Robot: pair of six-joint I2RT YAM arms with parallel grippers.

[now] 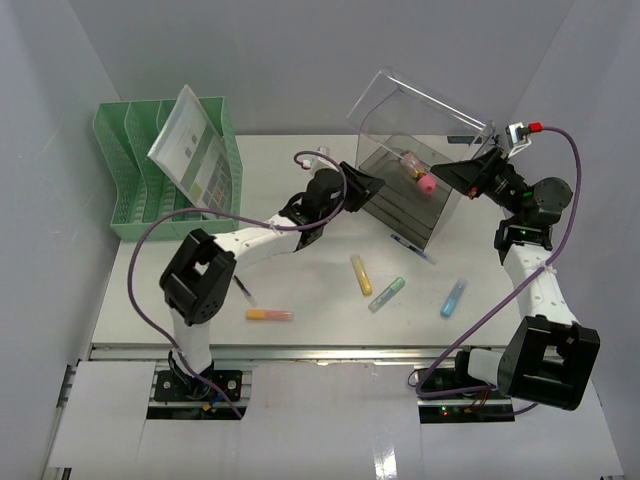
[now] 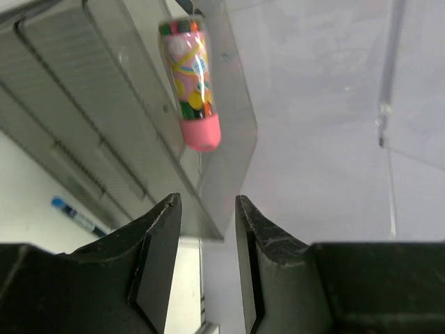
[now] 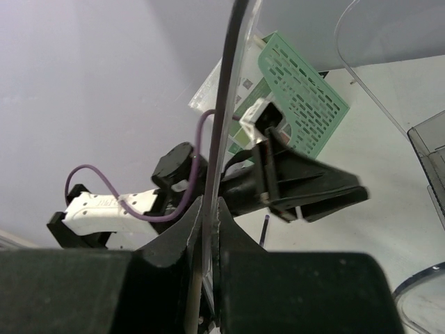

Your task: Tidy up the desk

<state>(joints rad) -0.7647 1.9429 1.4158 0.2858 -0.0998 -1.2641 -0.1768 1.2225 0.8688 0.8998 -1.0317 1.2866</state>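
The white desk carries a clear plastic drawer box, its lid held up. My right gripper is shut on the box's thin clear lid, which runs between its jaws. Inside the box lies a colourful tube with a pink cap, seen close in the left wrist view. My left gripper hovers at the box's left side, open and empty, just short of a drawer's corner. Loose on the desk are yellow, green, blue and orange markers.
A green slotted file rack with a printed sheet stands at the back left. A dark pen lies under the box's front edge, and another pen lies beside the left arm. An aluminium rail lines the desk's near edge.
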